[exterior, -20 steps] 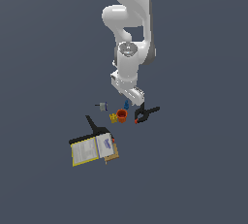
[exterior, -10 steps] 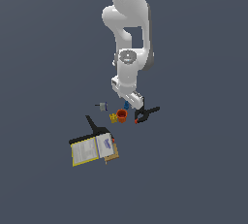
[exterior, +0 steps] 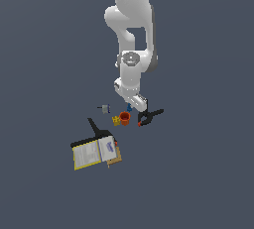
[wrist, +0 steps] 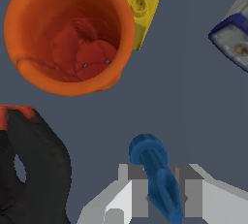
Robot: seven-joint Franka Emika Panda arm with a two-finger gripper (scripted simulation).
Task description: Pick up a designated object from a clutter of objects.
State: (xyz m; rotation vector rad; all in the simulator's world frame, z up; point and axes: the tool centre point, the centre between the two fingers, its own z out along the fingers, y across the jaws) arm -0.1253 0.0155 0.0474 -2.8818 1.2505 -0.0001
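The arm (exterior: 130, 49) stands low over the clutter on the desk (exterior: 198, 173). The flat box (exterior: 94, 152) lies well apart and is no danger. The black clamp (wrist: 29, 169) and the orange cup (wrist: 68, 34) are near, so I think the lift should go straight up, slowly. The gripper (wrist: 162, 189) has its two fingers on both sides of the slim blue piece (wrist: 155, 174), which lies beside the cup; it seems to grip it. The yellow brick (wrist: 140, 0) touches the cup's far side.
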